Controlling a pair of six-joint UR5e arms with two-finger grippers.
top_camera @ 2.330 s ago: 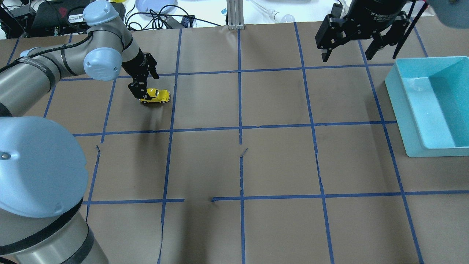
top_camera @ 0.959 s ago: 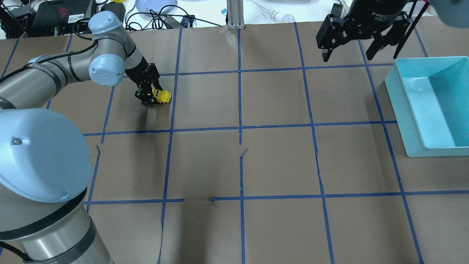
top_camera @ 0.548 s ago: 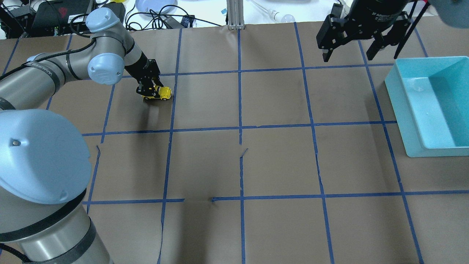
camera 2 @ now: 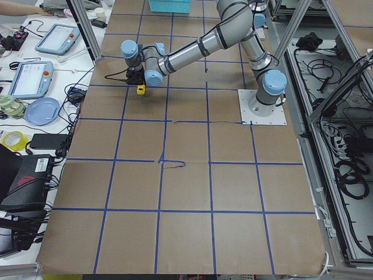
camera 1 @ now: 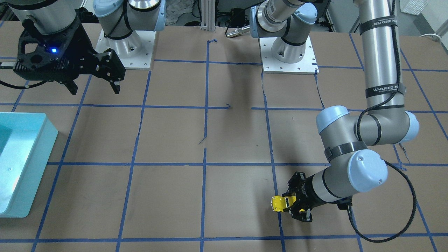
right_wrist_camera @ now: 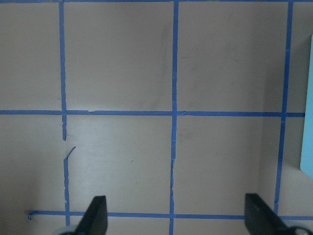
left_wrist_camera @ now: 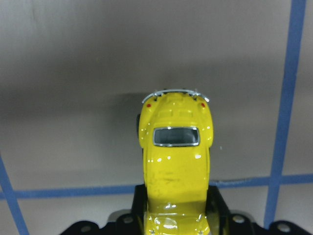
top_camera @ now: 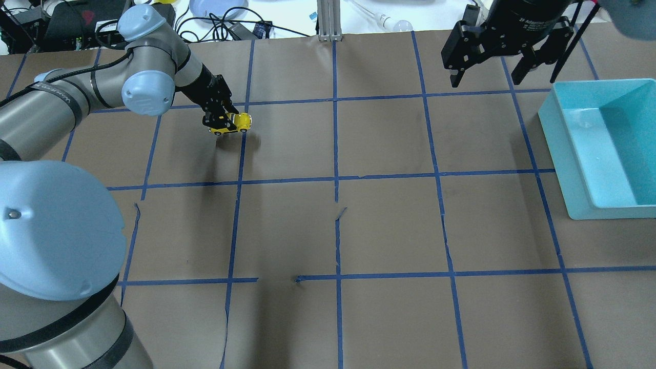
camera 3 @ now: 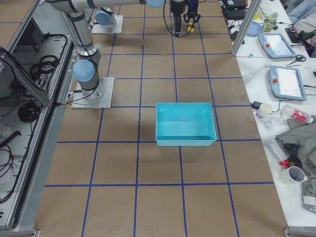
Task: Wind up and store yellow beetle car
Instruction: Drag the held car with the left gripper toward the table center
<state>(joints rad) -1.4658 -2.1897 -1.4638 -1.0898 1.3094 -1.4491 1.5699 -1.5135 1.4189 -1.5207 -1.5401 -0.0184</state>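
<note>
The yellow beetle car (top_camera: 239, 123) is held just above the table at the far left, over a blue tape line, with my left gripper (top_camera: 221, 120) shut on its near end. The front-facing view shows the yellow beetle car (camera 1: 279, 203) sticking out of the left gripper (camera 1: 293, 204) toward the table's middle. From the left wrist camera, the yellow beetle car (left_wrist_camera: 175, 161) points away, its rear window and chrome bumper up. My right gripper (top_camera: 487, 74) hangs open, high at the far right, holding nothing. Its two fingers (right_wrist_camera: 95, 215) frame bare table.
A teal bin (top_camera: 564, 154) stands at the right edge; in the front-facing view the teal bin (camera 1: 35, 157) is at the left. Brown paper (top_camera: 338, 225) with blue tape lines covers the table. Cables, tablets and clutter lie beyond the far edge.
The left gripper closed on the car and has carried it a short way right and farther back, over the tape line. The right arm has not moved.
</note>
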